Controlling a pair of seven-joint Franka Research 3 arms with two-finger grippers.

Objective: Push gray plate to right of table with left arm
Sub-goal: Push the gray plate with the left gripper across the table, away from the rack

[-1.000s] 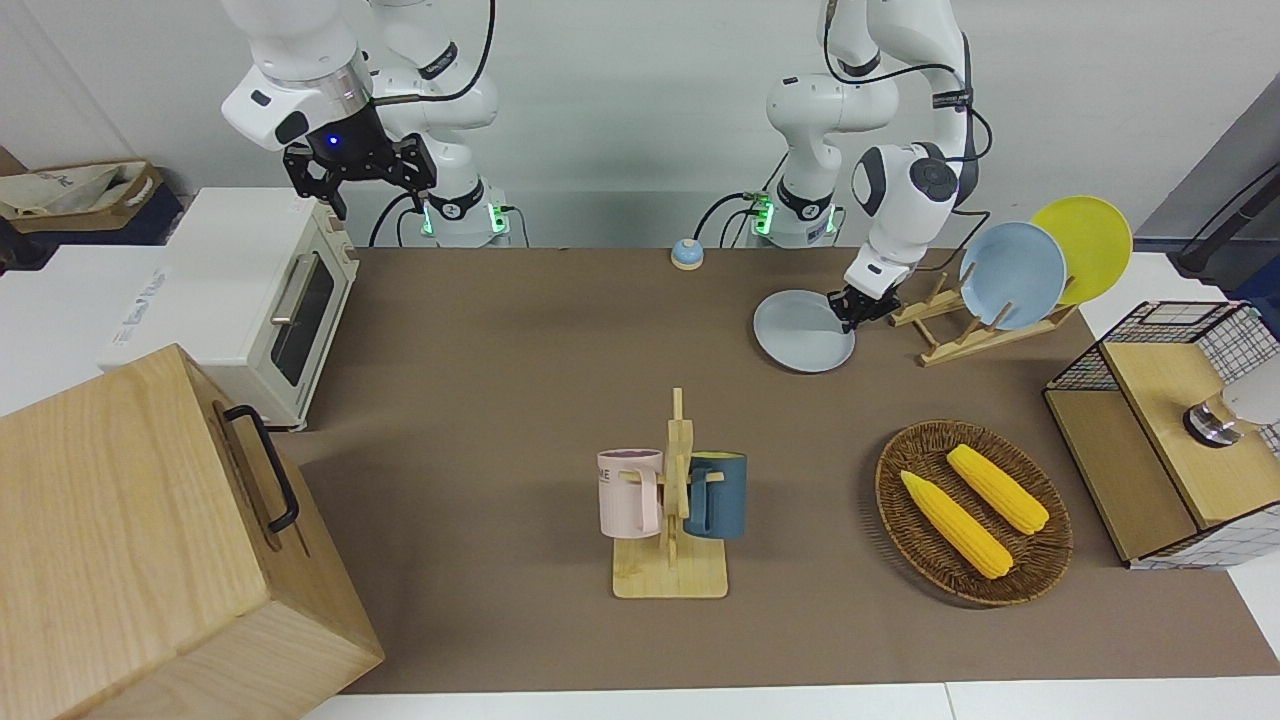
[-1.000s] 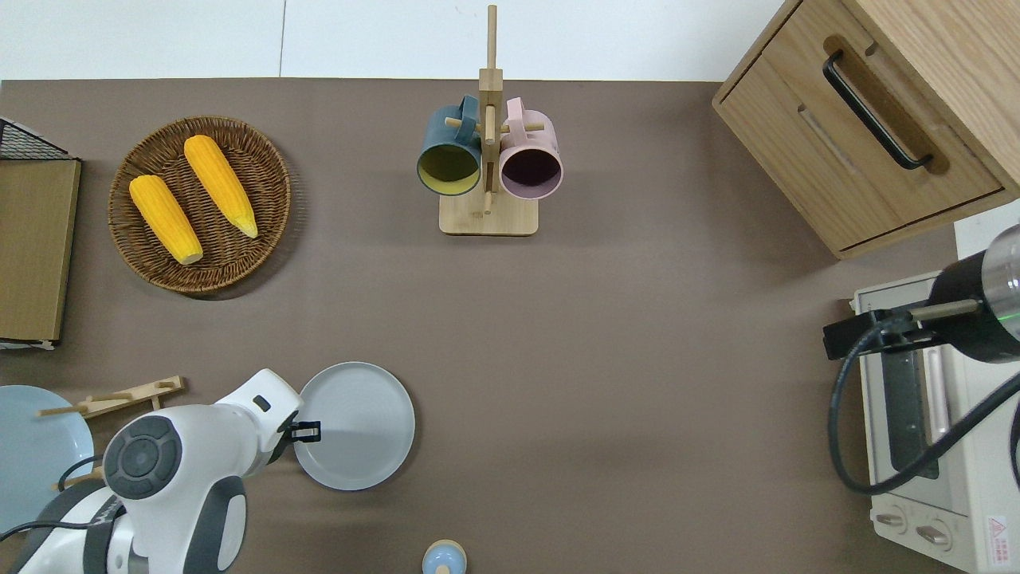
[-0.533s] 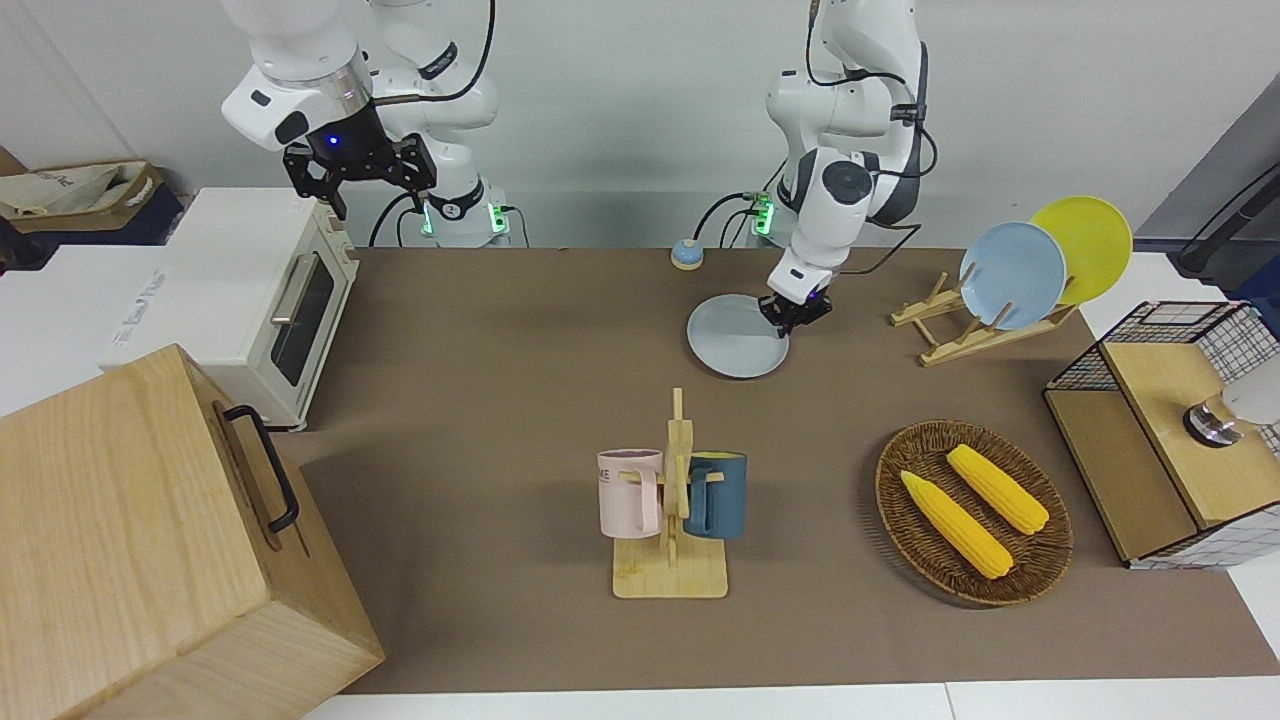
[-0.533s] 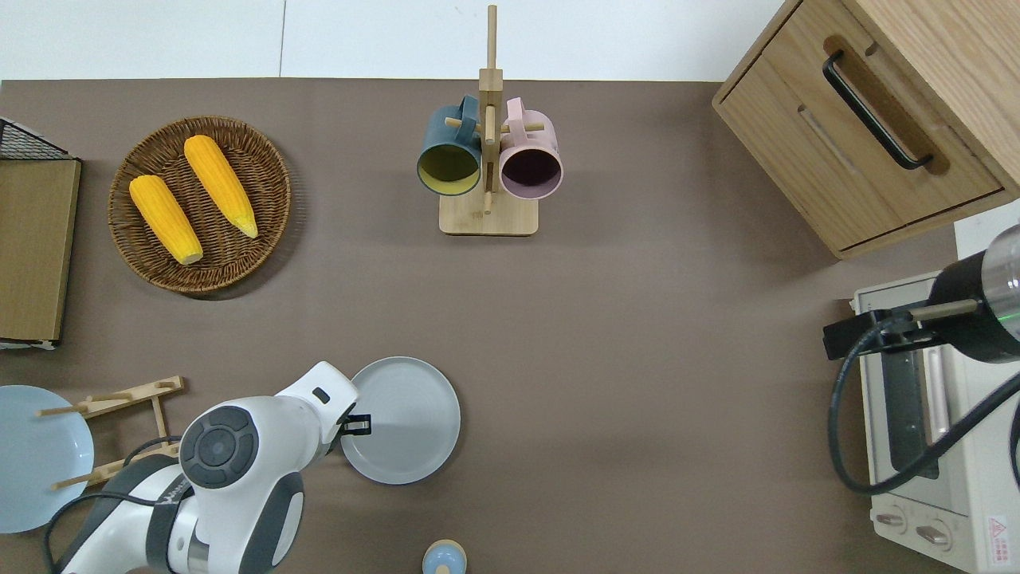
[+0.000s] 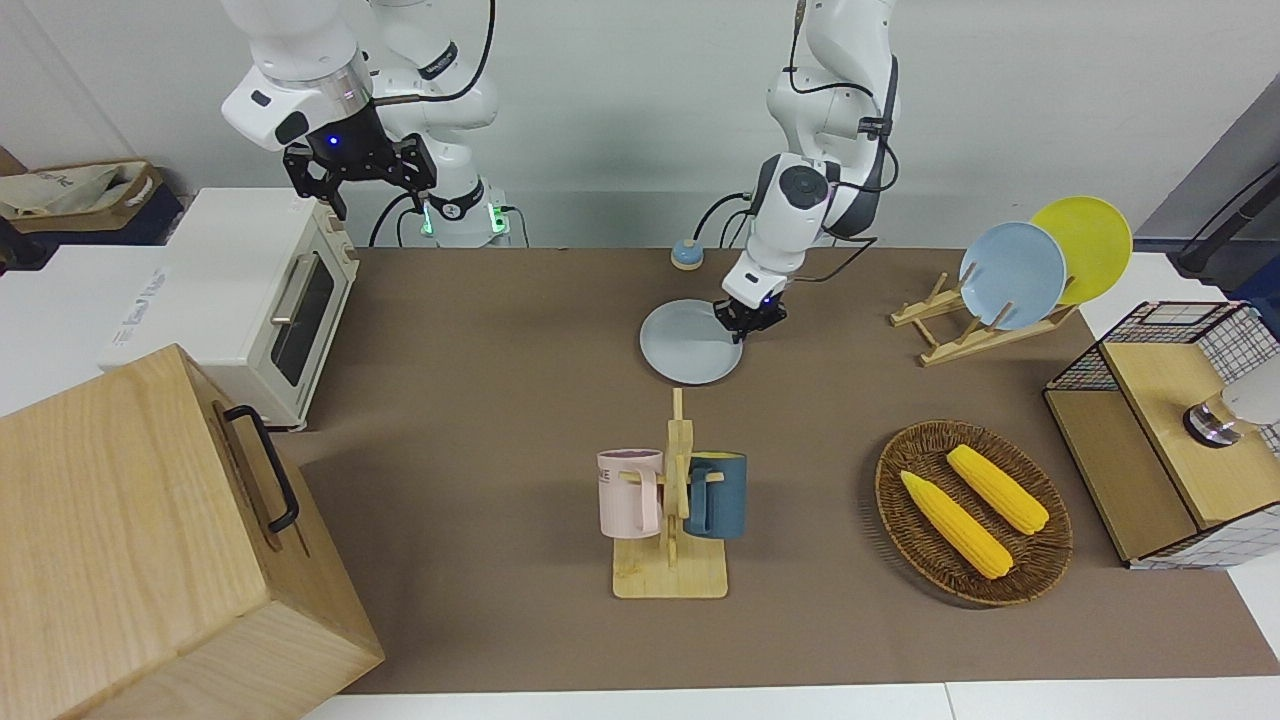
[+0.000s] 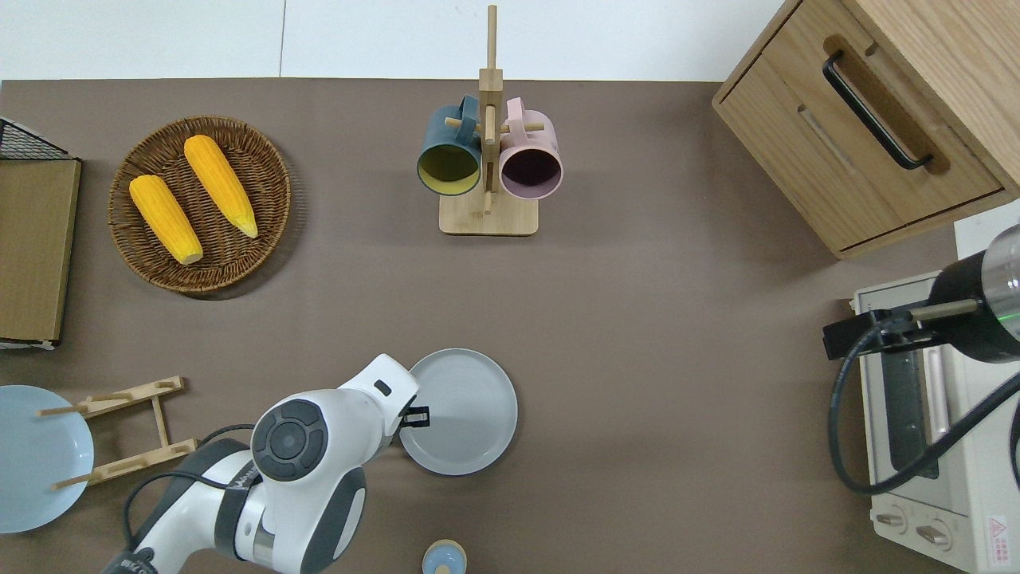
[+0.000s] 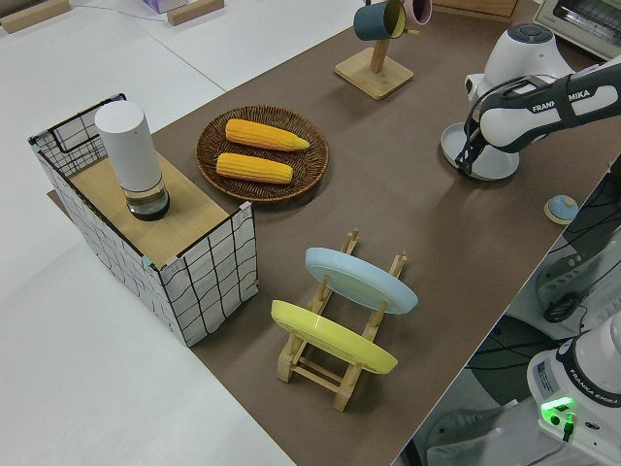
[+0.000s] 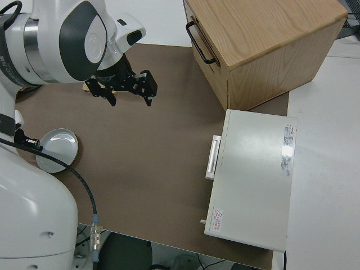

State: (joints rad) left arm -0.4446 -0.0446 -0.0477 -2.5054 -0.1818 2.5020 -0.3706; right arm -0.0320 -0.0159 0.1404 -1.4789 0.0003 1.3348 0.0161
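The left tool (image 6: 417,414) touches the round, shallow gray plate (image 6: 466,411) at its rim; its fingers are closed. Farther from the robots stands a wooden mug rack (image 6: 488,159) on the matte brown bench (image 6: 637,335); the right arm is parked, its tool (image 8: 125,85) spread wide, holding nothing.

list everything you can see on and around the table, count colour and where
gray plate: 1, pale bluish-gray, flat on the table, mid-table nearer the robots
plate rack: 1, wood, left arm's end
rack plates: 2, sky-blue and yellow, standing in the rack
basket: 1, brown wicker, holding 2 yellow corn cobs
mug stand: 1, wood, holding a pink mug and a dark teal mug
bell: 1, blue and tan, near the robots
toaster oven: 1, white, right arm's end
wooden cabinet: 1, black handle
wire crate: 1, white cylinder on top
left tool: black, at the gray plate's rim
right tool: black, parked, open
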